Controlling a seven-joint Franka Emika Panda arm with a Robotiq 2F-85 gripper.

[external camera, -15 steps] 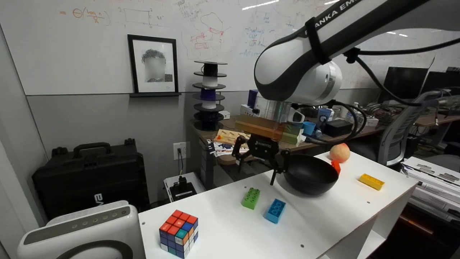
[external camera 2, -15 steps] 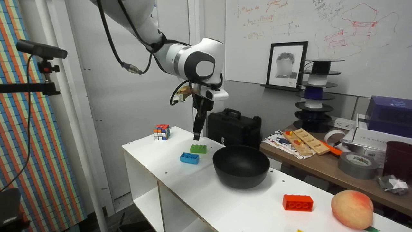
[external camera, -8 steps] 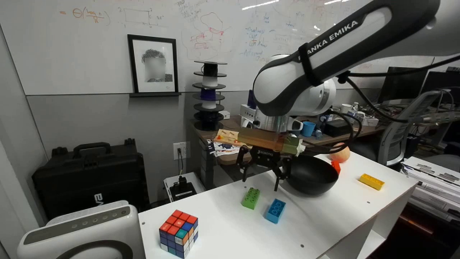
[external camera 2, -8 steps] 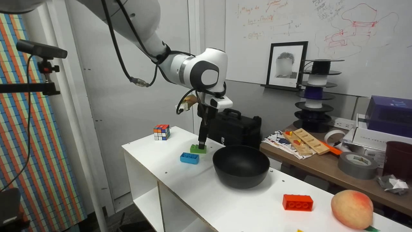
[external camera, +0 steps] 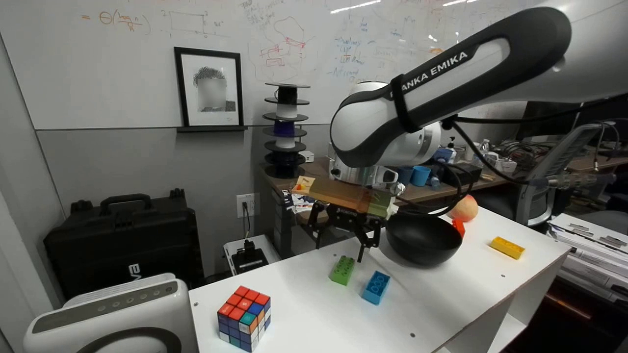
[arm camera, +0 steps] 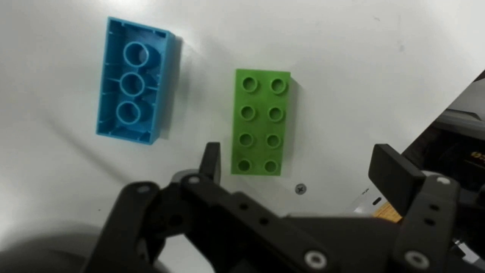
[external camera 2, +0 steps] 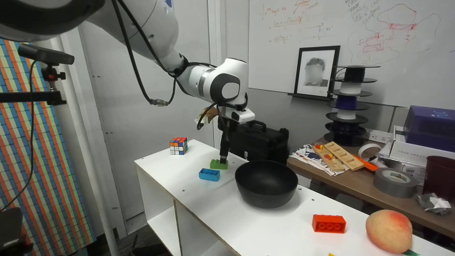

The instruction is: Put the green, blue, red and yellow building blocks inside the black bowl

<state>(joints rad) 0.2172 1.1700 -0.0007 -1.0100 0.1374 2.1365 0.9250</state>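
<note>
Well, the jaws hang spread wide, gripping nothing, over the white counter (external camera: pixel 314 314), near one end of the studded green plastic block (arm camera: pixel 261 127). Beside that, the blue plastic block (external camera: pixel 376 288) lies hollow side up. Across the round black bowl (external camera 2: pixel 266 197) from these two I see the red plastic block (external camera 2: pixel 328 224) and flat yellow plastic block (external camera: pixel 507 247), all outside it.

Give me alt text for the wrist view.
Green eight-stud building block, studs up on a white tabletop, its lower end framed by the open gripper; at picture left, a blue building block, hollow side up.
</note>
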